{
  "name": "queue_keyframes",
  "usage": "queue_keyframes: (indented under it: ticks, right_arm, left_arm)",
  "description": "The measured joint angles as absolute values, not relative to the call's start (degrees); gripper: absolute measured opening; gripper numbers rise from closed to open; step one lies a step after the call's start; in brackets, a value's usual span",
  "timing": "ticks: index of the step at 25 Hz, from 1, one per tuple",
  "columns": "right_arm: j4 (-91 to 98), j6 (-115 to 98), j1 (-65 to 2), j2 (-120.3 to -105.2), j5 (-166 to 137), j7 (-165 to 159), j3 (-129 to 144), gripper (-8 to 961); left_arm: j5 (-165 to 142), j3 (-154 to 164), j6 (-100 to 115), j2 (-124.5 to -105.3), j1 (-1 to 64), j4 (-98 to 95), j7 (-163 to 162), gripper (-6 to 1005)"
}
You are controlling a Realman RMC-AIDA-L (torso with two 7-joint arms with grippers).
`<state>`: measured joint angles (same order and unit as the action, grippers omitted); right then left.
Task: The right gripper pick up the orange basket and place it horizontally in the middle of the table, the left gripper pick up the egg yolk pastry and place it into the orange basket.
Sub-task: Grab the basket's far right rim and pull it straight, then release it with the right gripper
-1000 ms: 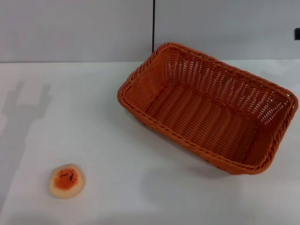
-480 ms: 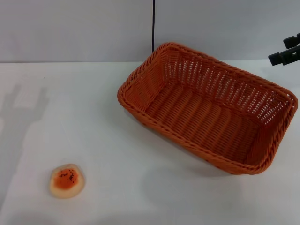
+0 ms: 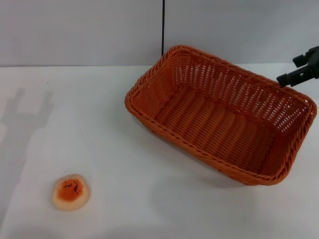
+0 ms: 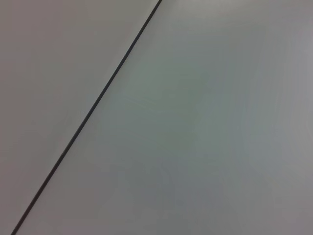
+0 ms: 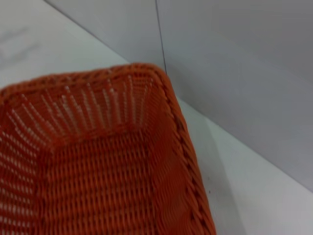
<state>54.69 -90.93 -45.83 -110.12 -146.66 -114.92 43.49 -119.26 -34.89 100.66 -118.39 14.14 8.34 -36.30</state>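
Note:
The orange basket (image 3: 219,117) lies empty and at a slant on the right half of the white table (image 3: 124,169). My right gripper (image 3: 290,69) hangs open just above the basket's far right rim, holding nothing. The right wrist view looks down into one end of the basket (image 5: 98,186) and onto the table beside it. The egg yolk pastry (image 3: 71,191) rests near the front left of the table, well apart from the basket. My left gripper is out of view; only a shadow (image 3: 25,117) falls on the table's left side, and the left wrist view shows bare wall.
A light grey wall (image 3: 75,30) with a thin black vertical seam (image 3: 163,25) stands behind the table. The basket's far corner sits close to that wall. White tabletop stretches between pastry and basket.
My right gripper came in from the upper right edge and has dropped lower and leftward toward the basket's far right rim. Basket and pastry have not moved.

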Motion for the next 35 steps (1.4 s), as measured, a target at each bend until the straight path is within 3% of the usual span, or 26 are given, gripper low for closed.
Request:
queue_keyframes:
  ticks: [19, 24, 29, 35]
  right_arm:
    - [45.9, -86.9, -47.2, -111.13, -147.6, -111.7, 46.9, 824]
    - [45.8, -87.2, -47.1, -111.96, -147.9, -110.5, 47.0, 659]
    - [46.0, -86.9, -46.4, -112.42, -147.9, -110.5, 47.0, 425]
    - [48.0, -85.7, -44.9, -113.63, -147.9, -110.0, 47.0, 291]
  left_arm:
    - [-119.3, -34.7, 99.6, -118.48, 14.7, 8.7, -36.9, 822]
    - [-119.3, -34.0, 99.6, -118.48, 14.7, 8.7, -36.9, 822]
    - [-119.3, -33.8, 99.8, -118.48, 14.4, 8.7, -36.9, 743]
    - [-119.3, -33.5, 99.9, -118.47, 14.0, 8.7, -36.9, 703]
